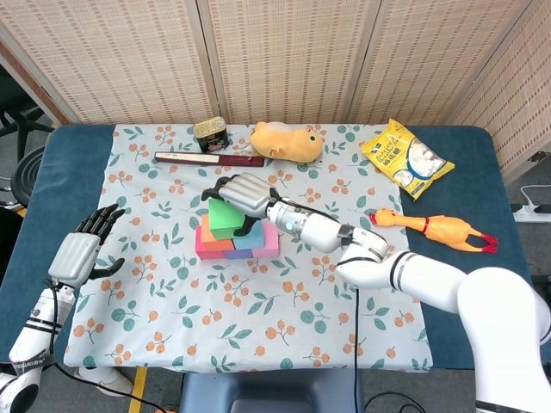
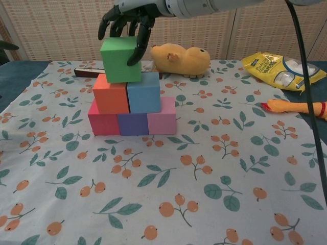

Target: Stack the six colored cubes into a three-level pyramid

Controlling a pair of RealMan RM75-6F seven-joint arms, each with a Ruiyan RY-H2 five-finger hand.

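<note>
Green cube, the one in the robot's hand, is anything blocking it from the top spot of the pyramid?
Nothing visible does. The right hand holds the green cube at the bare tops of the orange cube and blue cube.

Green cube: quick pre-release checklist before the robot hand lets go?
1. Base row of pink cube, purple cube and light pink cube side by side: ok.
2. Second level, orange cube beside blue cube: ok.
3. Green cube seated on level two: cannot tell; it looks down, but contact is not clear.
4. Green cube centred over the orange-blue seam: not ok; it sits mostly over orange.
5. Right robot hand grips the green cube from above: ok.
6. Left robot hand away from the stack: ok.
</note>
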